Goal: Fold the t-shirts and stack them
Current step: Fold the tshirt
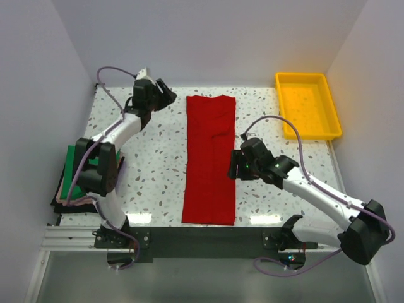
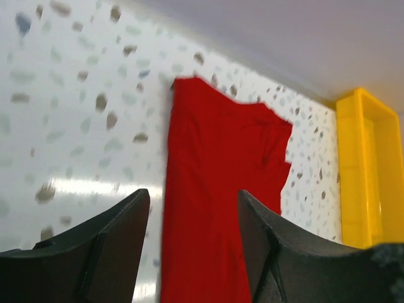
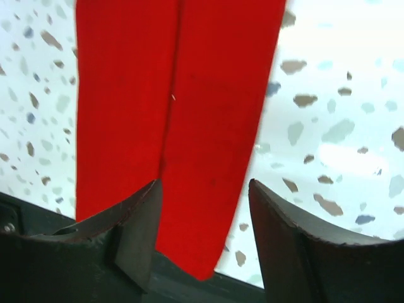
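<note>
The red t-shirt (image 1: 210, 158) lies flat on the table, folded into a long narrow strip from the far edge to the near edge. It also shows in the left wrist view (image 2: 218, 196) and the right wrist view (image 3: 170, 95). The dark green t-shirt (image 1: 74, 178) lies folded at the table's left edge, partly hidden by the left arm. My left gripper (image 1: 166, 93) is open and empty, hovering left of the strip's far end. My right gripper (image 1: 235, 165) is open and empty, well above the strip's right edge near its middle.
A yellow plastic tray (image 1: 308, 105) stands at the far right corner; it also shows in the left wrist view (image 2: 369, 170). The speckled table (image 1: 158, 164) ends in a dark rail (image 1: 196, 240) at the near edge. White walls close in left, back and right.
</note>
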Robot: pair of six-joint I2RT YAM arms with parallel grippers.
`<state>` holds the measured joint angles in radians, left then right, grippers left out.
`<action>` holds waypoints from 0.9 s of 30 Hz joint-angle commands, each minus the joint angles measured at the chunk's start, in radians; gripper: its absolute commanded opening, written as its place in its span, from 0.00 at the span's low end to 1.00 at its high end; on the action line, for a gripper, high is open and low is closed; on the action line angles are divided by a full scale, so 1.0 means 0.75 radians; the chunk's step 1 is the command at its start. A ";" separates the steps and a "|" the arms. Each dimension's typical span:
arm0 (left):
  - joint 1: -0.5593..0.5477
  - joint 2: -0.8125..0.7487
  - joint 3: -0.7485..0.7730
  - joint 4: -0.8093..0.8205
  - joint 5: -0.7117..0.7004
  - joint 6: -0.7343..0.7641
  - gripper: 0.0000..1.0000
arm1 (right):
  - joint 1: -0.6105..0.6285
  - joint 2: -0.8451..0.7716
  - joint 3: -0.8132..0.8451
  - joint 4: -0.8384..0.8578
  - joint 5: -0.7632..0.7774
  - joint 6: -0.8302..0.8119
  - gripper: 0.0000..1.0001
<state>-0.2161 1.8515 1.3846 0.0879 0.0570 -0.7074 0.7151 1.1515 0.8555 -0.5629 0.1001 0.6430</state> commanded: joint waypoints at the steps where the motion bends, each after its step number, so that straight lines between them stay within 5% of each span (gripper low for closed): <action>1: -0.069 -0.228 -0.275 -0.264 -0.112 -0.137 0.62 | -0.004 -0.071 -0.075 -0.078 -0.068 0.055 0.60; 6: -0.233 -0.568 -0.586 -0.560 -0.266 -0.149 0.59 | -0.004 -0.142 -0.275 -0.062 -0.213 0.104 0.54; 12: -0.319 -0.830 -0.835 -0.779 -0.223 -0.147 0.52 | -0.004 -0.134 -0.451 0.024 -0.420 0.165 0.49; 27: -0.616 -1.000 -1.095 -0.852 0.053 -0.194 0.51 | -0.004 -0.073 -0.541 0.063 -0.587 0.180 0.49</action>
<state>-0.6586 1.1496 0.5781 -0.5419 0.0425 -0.8280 0.7120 1.0836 0.4725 -0.5327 -0.2878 0.7708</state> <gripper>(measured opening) 0.510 0.491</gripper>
